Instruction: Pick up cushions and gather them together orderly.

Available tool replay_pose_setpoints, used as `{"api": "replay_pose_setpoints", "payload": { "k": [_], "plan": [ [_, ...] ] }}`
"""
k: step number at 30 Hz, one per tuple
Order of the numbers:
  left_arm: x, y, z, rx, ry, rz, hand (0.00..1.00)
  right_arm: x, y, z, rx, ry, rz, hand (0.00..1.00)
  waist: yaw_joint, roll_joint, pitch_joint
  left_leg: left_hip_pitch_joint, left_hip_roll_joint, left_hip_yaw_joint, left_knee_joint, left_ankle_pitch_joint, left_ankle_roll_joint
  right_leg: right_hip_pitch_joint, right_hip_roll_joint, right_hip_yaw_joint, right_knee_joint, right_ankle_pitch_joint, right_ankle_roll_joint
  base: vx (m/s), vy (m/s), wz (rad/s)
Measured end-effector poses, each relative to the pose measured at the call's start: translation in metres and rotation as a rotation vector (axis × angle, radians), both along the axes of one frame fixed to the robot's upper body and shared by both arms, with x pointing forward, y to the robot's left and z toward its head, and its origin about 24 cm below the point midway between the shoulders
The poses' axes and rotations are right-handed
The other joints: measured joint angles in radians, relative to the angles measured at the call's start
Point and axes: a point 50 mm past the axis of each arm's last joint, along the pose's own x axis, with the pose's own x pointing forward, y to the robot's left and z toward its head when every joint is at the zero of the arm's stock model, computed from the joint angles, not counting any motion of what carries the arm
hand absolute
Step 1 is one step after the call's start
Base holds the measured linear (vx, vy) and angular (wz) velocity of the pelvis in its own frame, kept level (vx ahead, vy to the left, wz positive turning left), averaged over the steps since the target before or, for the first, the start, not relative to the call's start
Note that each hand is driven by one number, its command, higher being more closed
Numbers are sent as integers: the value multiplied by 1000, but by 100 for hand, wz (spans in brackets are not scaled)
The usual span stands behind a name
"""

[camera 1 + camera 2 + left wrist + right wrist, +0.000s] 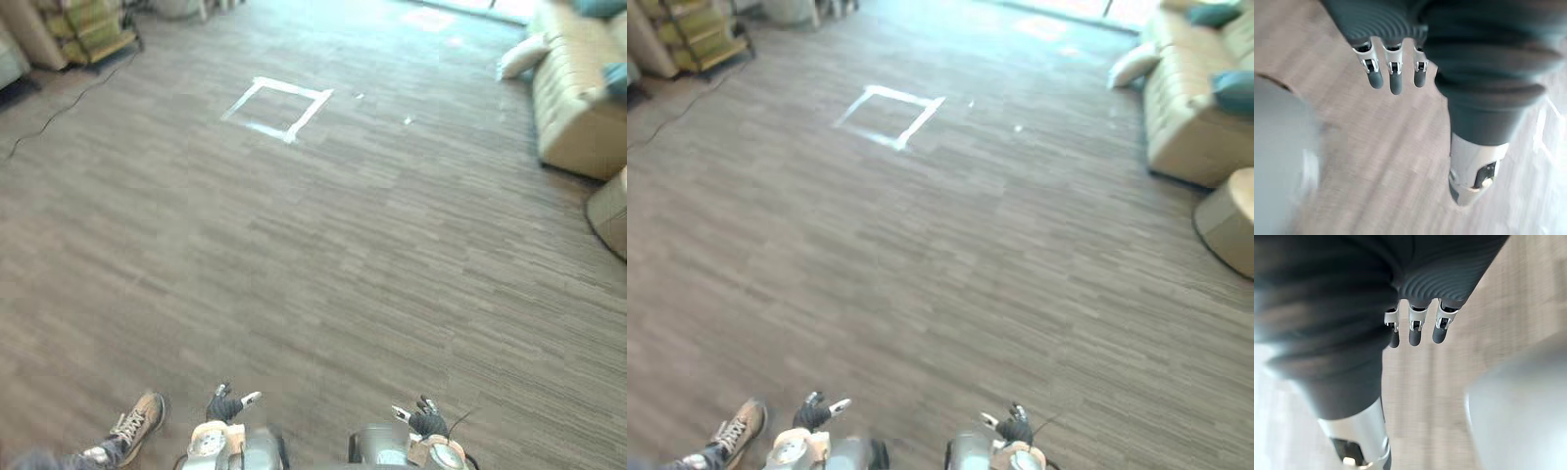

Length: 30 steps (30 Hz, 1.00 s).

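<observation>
Far off at the upper right, 1 white cushion point(522, 56) leans on the end of the sofa point(573, 117), its lower edge down on the floor point(323, 274). 2 teal cushions point(1215, 14) lie up on the sofa itself. Both hands hang low by the robot, well apart from every cushion. The left hand point(225, 405) has its fingers point(1395, 81) straight and apart from the thumb, with nothing in it. The right hand point(428, 423) is the same, its fingers point(1415, 330) loose over bare floor.

The walk across looks like the main risk. A person's shoe point(137, 421) is just beside the left hand, so a turn or swing to that side could clip it. A round stool point(1229, 230) stands near the sofa's front, and a wide approach could bump it. The white cushion sits low, so stooping for it may upset the robot's balance. Cushions are soft, and a shallow grip would probably let 1 slide out or sag and drag.

No basket or bin for cushions is to be seen. A taped square point(277, 108) marks the floor with only bare boards inside; it may be the gathering spot, and cushions dropped there carelessly would lie askew. A rack point(93, 29) at the far left holds yellowish bundles, too small to tell what.
</observation>
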Motion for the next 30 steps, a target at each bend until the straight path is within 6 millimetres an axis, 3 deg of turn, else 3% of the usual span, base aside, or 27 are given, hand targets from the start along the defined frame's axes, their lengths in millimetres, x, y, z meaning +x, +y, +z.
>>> {"api": "replay_pose_setpoints", "payload": {
  "k": [2, 5, 6, 7, 8, 9, 10, 11, 12, 13, 14, 15, 17, 19, 20, 21, 22, 23, 24, 25, 26, 27, 28, 29, 30],
  "plan": [
    [-1, -6, -2, -8, 18, -35, 0, 5, -1, 2, -1, -23, -1, 0, -26, 4, 0, 76, 3, 1, -83, 1, -2, -73, 10, -83, -202, 22, -17, 560, 70, 7],
    [0, -13, -5, -16, 39, -70, 0, 17, -4, 6, -10, -45, 18, 0, -51, 24, 12, 168, 23, 1, -162, -3, -24, -120, 53, -151, -626, 227, -52, 672, -22, 19],
    [-3, -13, -6, -15, 48, -70, 0, 19, -4, 7, -9, -50, 20, 0, -60, 24, 12, 214, 28, -5, -166, -22, -69, -130, 63, -156, -735, 311, -73, 751, -114, 21],
    [-4, -13, -7, -17, 52, -68, 0, 20, -4, 7, -7, -56, 22, 0, -63, 28, 13, 246, 36, -9, -164, -36, -93, -129, 79, -135, -732, 410, -135, 946, -171, 7],
    [-7, -15, -8, -28, 63, -56, 0, 21, -8, 8, -14, -62, 17, 0, -63, 50, -1, 267, 63, -16, -146, -37, -118, -137, 94, -132, -671, 473, -179, 790, -168, -11],
    [-8, -18, -9, -40, 65, -41, 0, 24, -9, 10, -15, -71, 14, 0, -58, 80, -2, 264, 92, -29, -101, -22, -151, -145, 103, -139, -600, 427, -196, 787, -235, -15],
    [-7, -21, -9, -56, 60, -25, 0, 24, -13, 10, -15, -73, -3, 0, -59, 87, 3, 218, 119, -64, 75, 69, -190, -130, 108, -147, -505, 338, -189, 602, -248, -16],
    [-7, -23, -9, -66, 57, -10, 0, 23, -13, 10, -15, -71, -7, 0, -60, 88, 5, 185, 127, -80, 174, 124, -174, -109, 111, -146, -489, 305, -190, 744, -339, -26],
    [-6, -22, -8, -75, 41, 30, 0, 21, -17, 10, -28, -67, -1, 0, -58, 116, 15, 62, 180, -133, 499, 297, -129, -11, 148, -121, -528, 252, -189, 707, -225, -67],
    [-7, -23, -7, -83, 32, 46, 0, 22, -20, 11, -41, -58, 19, 0, -45, 137, 23, -49, 224, -149, 764, 252, -118, 79, 202, -86, -582, 231, -201, 700, -142, -91],
    [-5, -21, -5, -80, 17, 48, 0, 22, -18, 10, -41, -56, 27, 0, -34, 140, 28, -96, 230, -148, 865, 214, -117, 129, 222, -55, -605, 214, -209, 698, -23, -121],
    [-1, -19, -2, -70, -6, 48, 0, 21, -13, 8, -33, -43, 41, 0, -16, 124, 36, -177, 221, -144, 936, 149, -95, 223, 236, -6, -647, 181, -216, 809, -44, -110],
    [3, -8, 3, -39, -39, 44, 0, 20, -7, 7, -20, -32, 58, 0, -7, 93, 36, -293, 191, -113, 848, 87, -77, 342, 236, 56, -718, 149, -211, 715, -45, -91],
    [4, -4, 5, -29, -61, 46, 0, 19, -3, 5, -9, -21, 62, 0, -3, 79, 34, -373, 150, -90, 633, 53, -66, 419, 223, 100, -758, 132, -179, 519, 4, -70],
    [4, -3, 6, -24, -70, 49, 0, 17, -2, 3, -4, -7, 60, 0, 3, 69, 36, -409, 87, -82, 364, 66, -63, 474, 201, 138, -786, 111, -154, 715, 114, -84],
    [4, -3, 7, -23, -74, 51, 0, 15, -2, 1, -5, 5, 56, 0, 19, 68, 39, -422, 33, -91, 105, 135, -72, 538, 179, 175, -829, 96, -133, 864, 157, -99],
    [3, -4, 7, -29, -77, 59, 0, 13, -3, 1, -8, 11, 53, 0, 28, 73, 39, -435, 20, -101, -14, 180, -91, 568, 175, 197, -853, 89, -121, 872, 251, -99],
    [3, -6, 7, -38, -83, 71, 0, 10, -4, -1, -14, 21, 52, 0, 43, 91, 30, -464, 18, -114, -83, 200, -103, 594, 184, 229, -872, 78, -103, 739, 312, -105],
    [5, -8, 8, -47, -90, 71, 0, 5, -7, -3, -20, 46, 54, 0, 49, 101, 24, -479, 30, -124, -41, 306, -44, 644, 190, 268, -872, 53, -91, 755, 341, -85],
    [6, -7, 8, -43, -90, 64, 0, 5, -5, -4, -17, 47, 57, 0, 51, 98, 21, -478, 27, -121, -31, 327, -36, 652, 185, 273, -866, 51, -88, 787, 355, -58],
    [5, 2, 8, -10, -78, 40, 0, 2, 5, -6, 13, 51, 50, 0, 38, 38, -12, -461, -16, -96, -15, 366, 7, 630, 122, 282, -771, 46, -81, 806, 341, -25],
    [4, 8, 9, 3, -74, 37, 0, -3, 7, -7, 24, 56, 31, 0, 37, -4, -23, -426, -50, -65, 4, 316, 53, 549, 85, 301, -548, 41, -52, 787, 331, -22],
    [4, 10, 9, 9, -73, 36, 0, -5, 9, -8, 30, 61, 28, 0, 40, -17, -23, -413, -65, -59, 14, 293, 55, 521, 71, 307, -465, 48, -25, 767, 311, -14],
    [3, 14, 8, 22, -62, 34, 0, -12, 13, -10, 44, 77, 19, 0, 34, -45, -20, -366, -103, -52, 65, 210, 66, 419, 36, 324, -177, 149, 102, 737, 272, -4],
    [4, 14, 7, 24, -50, 33, 0, -13, 11, -10, 44, 71, 7, 0, 29, -42, -16, -313, -120, -55, 111, 132, 68, 327, 21, 326, 54, 187, 149, 725, 254, -5]
  ]
}}
